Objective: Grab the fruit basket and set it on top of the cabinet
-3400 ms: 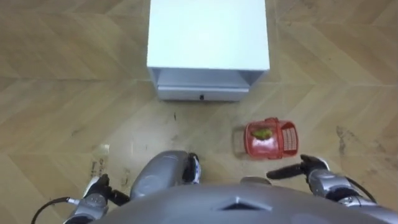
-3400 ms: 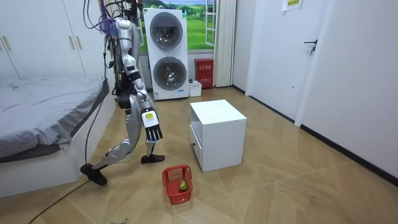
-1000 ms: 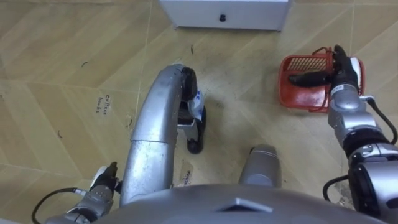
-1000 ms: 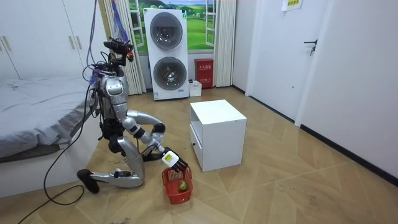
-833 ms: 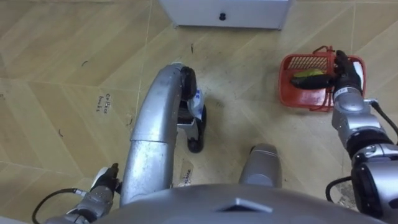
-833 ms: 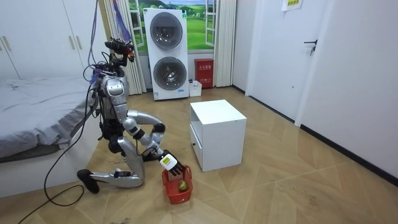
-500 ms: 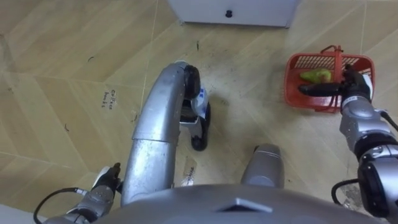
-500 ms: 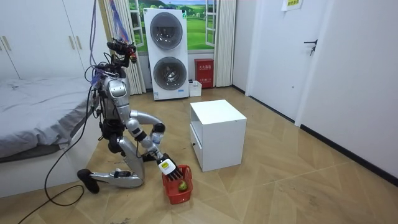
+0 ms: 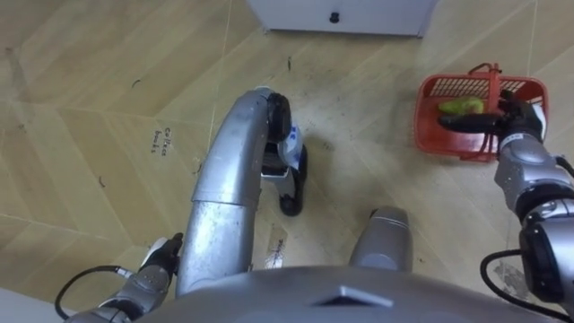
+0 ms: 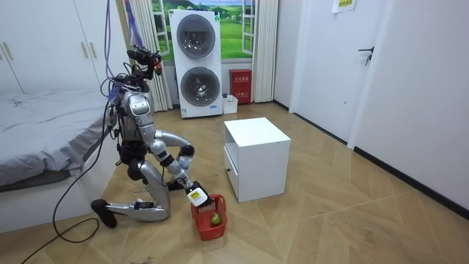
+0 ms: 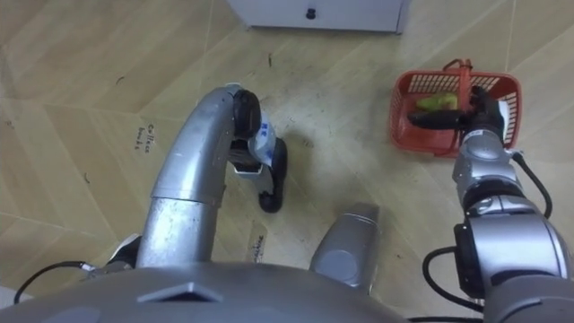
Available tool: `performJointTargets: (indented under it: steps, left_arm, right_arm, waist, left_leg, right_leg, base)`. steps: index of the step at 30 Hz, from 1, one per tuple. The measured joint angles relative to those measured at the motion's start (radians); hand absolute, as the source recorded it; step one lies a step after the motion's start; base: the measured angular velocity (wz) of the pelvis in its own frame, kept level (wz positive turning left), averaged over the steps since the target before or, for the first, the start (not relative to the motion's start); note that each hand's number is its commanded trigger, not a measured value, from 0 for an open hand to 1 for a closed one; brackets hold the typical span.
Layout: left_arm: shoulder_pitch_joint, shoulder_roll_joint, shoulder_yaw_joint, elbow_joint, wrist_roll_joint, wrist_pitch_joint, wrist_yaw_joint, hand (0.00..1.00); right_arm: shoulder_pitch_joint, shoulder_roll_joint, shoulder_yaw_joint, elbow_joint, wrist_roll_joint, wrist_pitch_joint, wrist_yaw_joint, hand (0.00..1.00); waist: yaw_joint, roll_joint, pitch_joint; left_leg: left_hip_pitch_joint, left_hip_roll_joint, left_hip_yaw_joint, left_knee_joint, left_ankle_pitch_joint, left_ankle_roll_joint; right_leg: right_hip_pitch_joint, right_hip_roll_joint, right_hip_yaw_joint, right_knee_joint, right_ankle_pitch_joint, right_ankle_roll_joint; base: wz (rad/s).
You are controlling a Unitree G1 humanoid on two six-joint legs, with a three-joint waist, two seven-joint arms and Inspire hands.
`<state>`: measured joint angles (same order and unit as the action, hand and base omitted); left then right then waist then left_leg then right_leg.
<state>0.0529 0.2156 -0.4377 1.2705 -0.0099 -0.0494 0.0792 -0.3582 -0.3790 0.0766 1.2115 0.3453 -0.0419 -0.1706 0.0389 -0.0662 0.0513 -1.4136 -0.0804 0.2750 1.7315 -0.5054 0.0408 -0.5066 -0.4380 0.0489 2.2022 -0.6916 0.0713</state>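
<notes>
The red fruit basket [image 9: 448, 135] stands on the wooden floor to my right, with a green fruit [image 9: 461, 106] inside and its thin handle [image 9: 492, 82] upright. My right hand [image 9: 517, 123] rests at the basket's right rim. Its thumb stretches straight left across the basket, over the handle, and the hand looks open. In the room view I kneel on one knee beside the bed, right arm reaching down to the basket [image 10: 208, 218], which sits on the floor. My left hand [image 9: 148, 280] hangs low at my left side, relaxed and holding nothing.
A white cabinet [image 9: 341, 16] with a drawer stands just ahead of me, close to the basket's far side [image 10: 256, 158]. The bed [image 10: 51, 139] is behind me, and stacked washing machines [image 10: 196, 62] are at the far wall.
Since 3.4 s ago I have gone from standing to kneeling and my right hand has reached the basket. The handle was already upright. Over the last half second little changes.
</notes>
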Motion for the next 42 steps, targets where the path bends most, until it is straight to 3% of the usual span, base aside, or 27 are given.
performJointTargets:
  steps: [25,35,40,42]
  left_arm:
    - [-0.007,0.003,0.0,-0.017,0.0,0.003,-0.032,0.0]
    - [-0.08,0.003,0.046,-0.014,0.001,0.008,-0.053,0.0]
    - [-0.103,0.004,0.062,-0.01,0.005,0.015,-0.054,0.0]
    - [-0.126,0.004,0.077,0.007,0.004,0.022,-0.054,0.0]
  right_arm:
    - [0.005,-0.006,0.021,0.042,-0.003,0.0,0.021,1.0]
    - [0.006,-0.018,0.02,0.037,-0.051,0.0,0.028,1.0]
    - [0.006,-0.016,0.021,0.019,-0.075,0.001,0.043,1.0]
    - [0.008,-0.013,0.02,0.015,-0.102,0.003,0.041,1.0]
  waist:
    - [0.017,-0.007,0.0039]
    - [0.011,-0.011,0.0057]
    - [-0.008,-0.021,0.0097]
    - [-0.02,-0.023,0.0098]
  left_leg:
    - [0.0,-0.001,-0.005,0.006,0.001,0.0]
    - [0.007,-0.002,-0.011,0.029,0.001,0.02]
    - [0.013,-0.003,-0.021,0.049,-0.006,0.033]
    - [0.013,-0.01,-0.036,0.064,-0.011,0.041]
  right_leg:
    - [0.008,0.006,-0.002,0.003,0.0,0.0]
    - [0.04,0.013,0.001,0.004,0.0,0.0]
    - [0.066,0.024,-0.004,0.002,0.0,-0.001]
    - [0.09,0.035,-0.026,-0.006,-0.001,-0.003]
  base:
    - [0.0]
    - [-0.01]
    - [-0.03]
    - [0.06]
